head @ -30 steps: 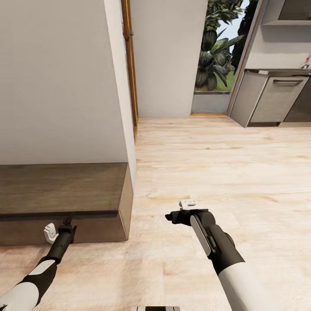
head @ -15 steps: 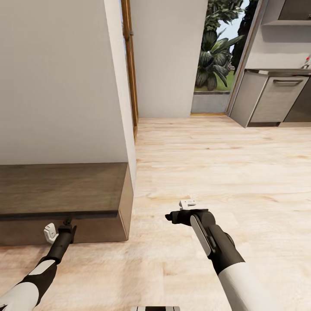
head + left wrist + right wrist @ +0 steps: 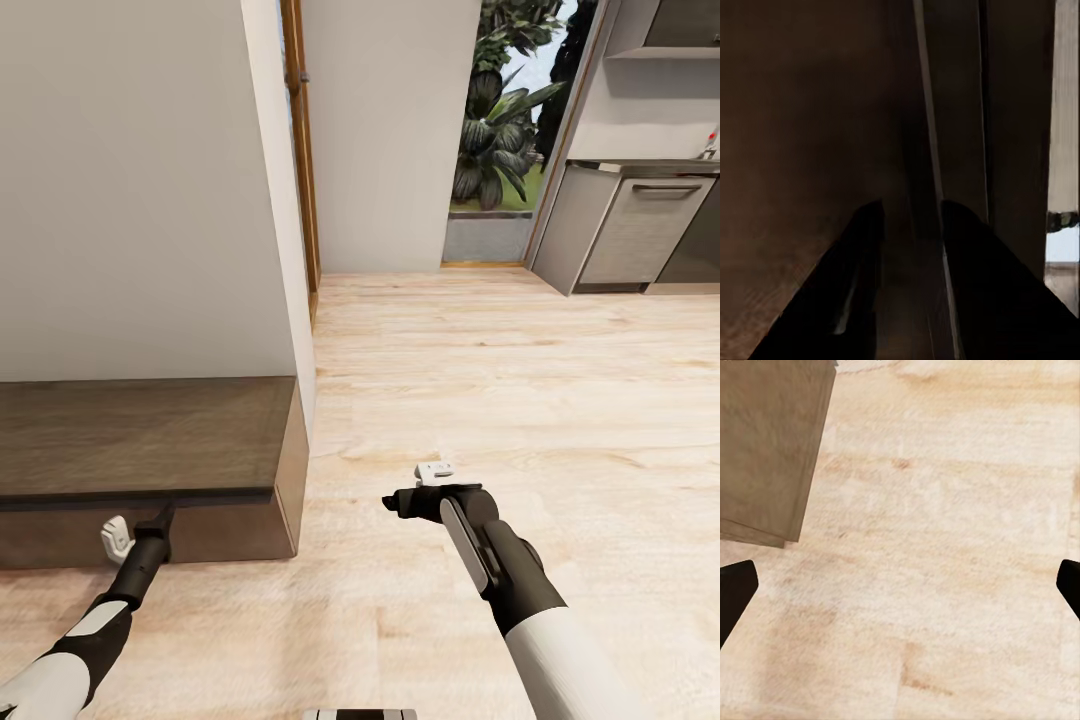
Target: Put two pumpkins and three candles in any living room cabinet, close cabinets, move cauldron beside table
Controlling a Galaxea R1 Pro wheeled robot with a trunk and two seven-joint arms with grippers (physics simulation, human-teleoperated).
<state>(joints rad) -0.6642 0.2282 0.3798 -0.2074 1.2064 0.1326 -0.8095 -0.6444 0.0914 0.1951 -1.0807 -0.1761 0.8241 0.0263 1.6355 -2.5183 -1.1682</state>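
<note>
Over the last second the left gripper (image 3: 160,516) has drawn its fingers closer together, up under the front edge of the cabinet (image 3: 140,440) top near its right end; everything else is unchanged. I judge it is working at a door panel, opening or closing. In the left wrist view its fingers (image 3: 862,255) are slightly parted around a door seam. The right gripper (image 3: 392,503) hangs over bare floor (image 3: 520,380), spread wide and empty.

You're in a home: light wood floor (image 3: 480,400), plain white walls (image 3: 140,180), a low dark cabinet (image 3: 140,440), grey kitchen units (image 3: 630,230) ahead, and a doorway onto garden plants (image 3: 495,120).
</note>
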